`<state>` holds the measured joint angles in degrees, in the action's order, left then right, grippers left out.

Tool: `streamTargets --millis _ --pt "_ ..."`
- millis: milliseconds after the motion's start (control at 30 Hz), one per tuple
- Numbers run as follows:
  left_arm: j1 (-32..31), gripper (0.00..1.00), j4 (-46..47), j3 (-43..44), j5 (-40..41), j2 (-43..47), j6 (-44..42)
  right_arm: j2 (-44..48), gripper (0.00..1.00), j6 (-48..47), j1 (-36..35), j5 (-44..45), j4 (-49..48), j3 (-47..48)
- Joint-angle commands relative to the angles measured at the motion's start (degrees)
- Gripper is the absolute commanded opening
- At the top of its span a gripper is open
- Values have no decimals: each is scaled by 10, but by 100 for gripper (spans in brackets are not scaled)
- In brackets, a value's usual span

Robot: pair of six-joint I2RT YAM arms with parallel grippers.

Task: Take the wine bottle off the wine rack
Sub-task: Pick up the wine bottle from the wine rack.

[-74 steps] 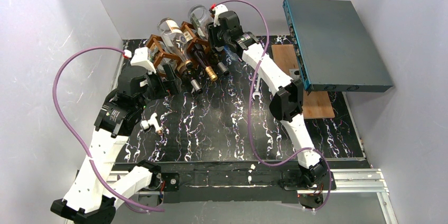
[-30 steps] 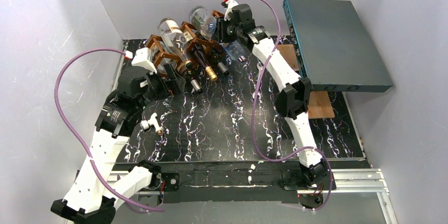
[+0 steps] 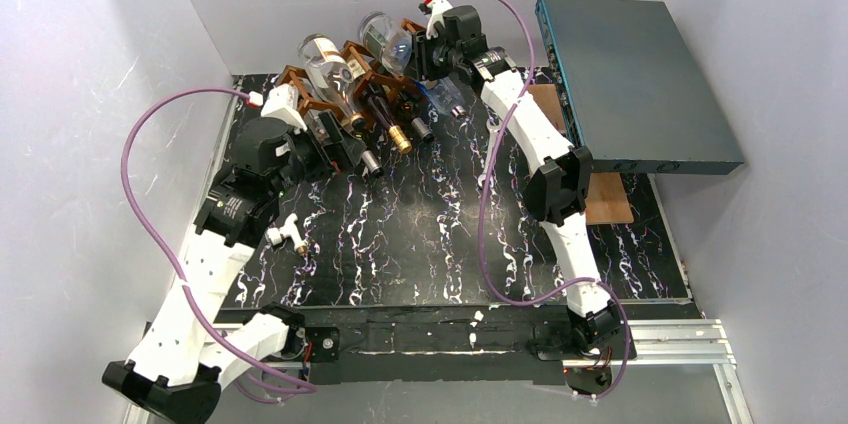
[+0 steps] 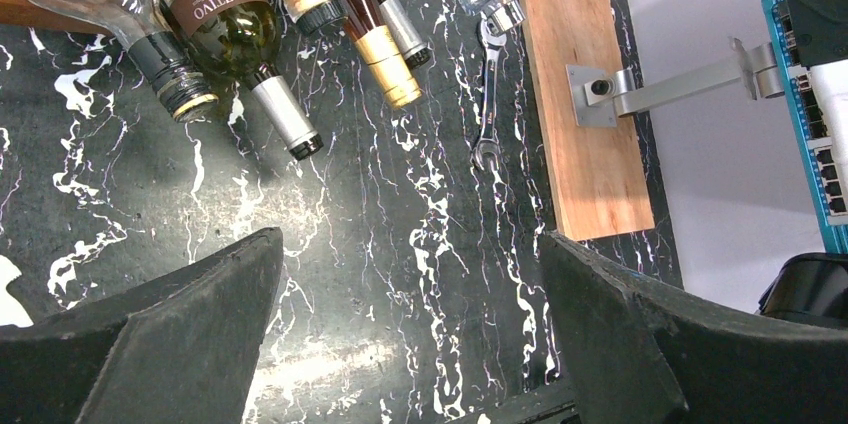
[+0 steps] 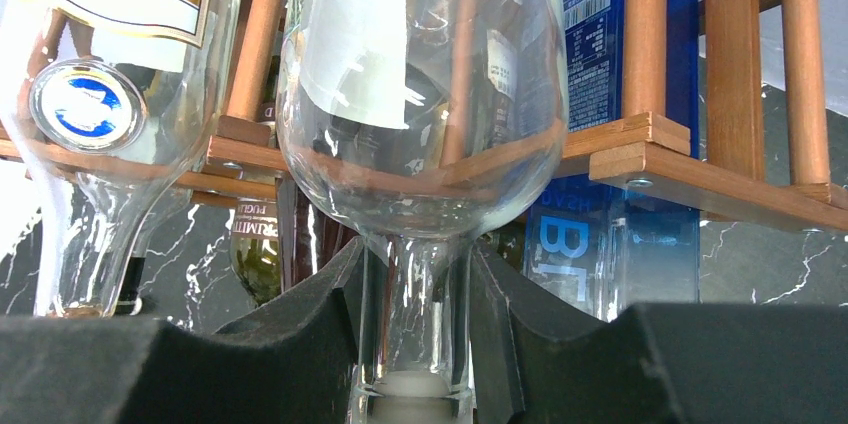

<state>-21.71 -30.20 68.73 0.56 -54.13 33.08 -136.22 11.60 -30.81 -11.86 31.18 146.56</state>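
The reddish-brown wine rack (image 3: pixel 300 92) stands at the table's back left with several bottles lying in its cells. A clear wine bottle (image 3: pixel 383 36) lies in an upper cell. My right gripper (image 3: pixel 428 52) is shut on this clear wine bottle (image 5: pixel 420 94) at its neck, the fingers (image 5: pixel 320 324) pressing both sides just above the white stopper. Rack slats (image 5: pixel 640 134) cross behind the bottle's body. My left gripper (image 3: pixel 338 149) hovers by the rack's front left. The left gripper (image 4: pixel 410 274) is open, with only bare table between its jaws.
Other bottle necks poke out of the rack: a gold-capped one (image 3: pixel 399 140), a silver-capped one (image 4: pixel 285 116) and a blue bottle (image 3: pixel 441 94). A wrench (image 4: pixel 487 104) lies beside a flat wooden board (image 4: pixel 585 114). A grey box (image 3: pixel 640 74) overhangs the back right. A small white piece (image 3: pixel 285 236) sits on the table.
My left arm has swung forward and to the right, nearer the protruding bottle necks. The right gripper has shifted slightly right along the rack's back, staying shut on the clear bottle's neck.
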Motion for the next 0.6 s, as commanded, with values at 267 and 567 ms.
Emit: streamTargets --millis 267,567 --pt "2 99 91 30 3 -68 45 85 1 -26 -5 9 -98 50" --pt "3 99 213 91 74 -176 104 94 1 -5 -5 13 -95 35"
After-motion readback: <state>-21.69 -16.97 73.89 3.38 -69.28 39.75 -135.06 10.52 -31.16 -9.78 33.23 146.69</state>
